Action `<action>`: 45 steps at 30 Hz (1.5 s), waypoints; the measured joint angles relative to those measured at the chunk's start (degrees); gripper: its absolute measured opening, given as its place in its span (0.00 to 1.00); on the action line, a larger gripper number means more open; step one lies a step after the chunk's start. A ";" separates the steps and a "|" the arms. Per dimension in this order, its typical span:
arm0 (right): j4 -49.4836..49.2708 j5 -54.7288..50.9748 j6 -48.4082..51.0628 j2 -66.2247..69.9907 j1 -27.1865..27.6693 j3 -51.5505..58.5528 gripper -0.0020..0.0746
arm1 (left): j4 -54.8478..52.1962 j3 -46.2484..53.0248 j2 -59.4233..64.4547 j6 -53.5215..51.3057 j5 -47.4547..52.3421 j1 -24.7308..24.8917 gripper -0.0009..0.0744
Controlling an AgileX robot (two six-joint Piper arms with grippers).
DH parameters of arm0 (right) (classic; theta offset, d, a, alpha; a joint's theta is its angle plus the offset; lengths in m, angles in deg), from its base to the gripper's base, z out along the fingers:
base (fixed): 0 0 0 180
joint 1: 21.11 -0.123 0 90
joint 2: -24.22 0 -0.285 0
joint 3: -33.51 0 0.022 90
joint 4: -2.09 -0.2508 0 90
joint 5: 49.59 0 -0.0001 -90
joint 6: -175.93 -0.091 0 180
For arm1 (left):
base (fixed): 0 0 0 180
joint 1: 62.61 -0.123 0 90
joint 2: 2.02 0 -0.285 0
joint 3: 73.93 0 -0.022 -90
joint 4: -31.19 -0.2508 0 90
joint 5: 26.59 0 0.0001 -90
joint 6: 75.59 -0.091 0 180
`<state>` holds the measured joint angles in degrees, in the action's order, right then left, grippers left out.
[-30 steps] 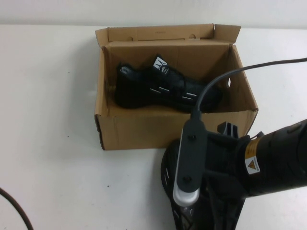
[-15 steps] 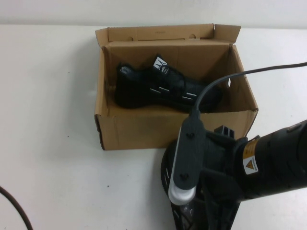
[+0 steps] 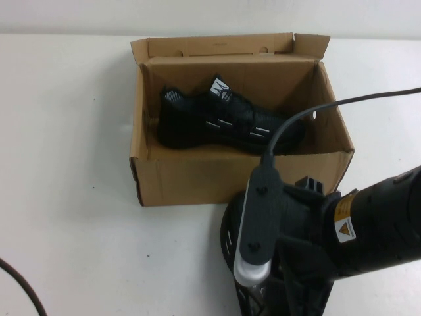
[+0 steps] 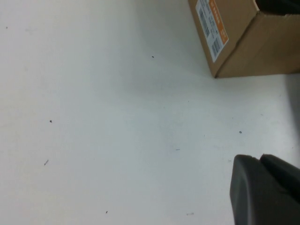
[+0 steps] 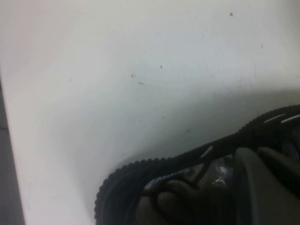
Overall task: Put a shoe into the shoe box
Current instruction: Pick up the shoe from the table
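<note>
The brown cardboard shoe box (image 3: pixel 237 174) stands open at the table's far middle, lid flap folded back. One black knit shoe (image 3: pixel 217 122) lies inside it on its side. The second black shoe (image 3: pixel 228 240) lies on the table just in front of the box, mostly hidden under my right arm (image 3: pixel 368 224). In the right wrist view my right gripper (image 5: pixel 267 187) sits in that shoe's (image 5: pixel 154 187) opening and looks shut on its collar. My left gripper (image 4: pixel 265 187) is shut and empty over bare table, left of the box's corner (image 4: pixel 253 42).
A white table (image 3: pixel 72 164) surrounds the box. A black cable (image 3: pixel 20 289) crosses the near left corner. The right arm's cable (image 3: pixel 309 108) arcs over the box's right side. An orange-and-white label (image 4: pixel 212 23) is on the box's end wall.
My right arm has shifted slightly over the shoe on the table. The box, the shoe inside it and the left arm have not moved.
</note>
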<state>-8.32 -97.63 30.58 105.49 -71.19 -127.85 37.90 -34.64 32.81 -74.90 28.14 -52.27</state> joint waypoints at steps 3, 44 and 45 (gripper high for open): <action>0.00 -1.24 0.00 0.00 0.00 0.00 0.01 | 0.00 0.00 0.00 -0.11 0.26 0.00 0.01; 3.27 -0.17 0.00 0.00 0.00 0.00 0.01 | 3.10 0.00 0.00 -5.06 -4.92 0.00 0.01; 3.55 0.15 0.00 0.00 0.00 0.00 0.01 | 3.60 0.00 0.00 -5.06 -5.23 0.00 0.01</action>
<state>-4.77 -97.48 30.58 105.49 -71.19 -127.85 41.49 -34.64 32.81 -79.95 22.91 -52.27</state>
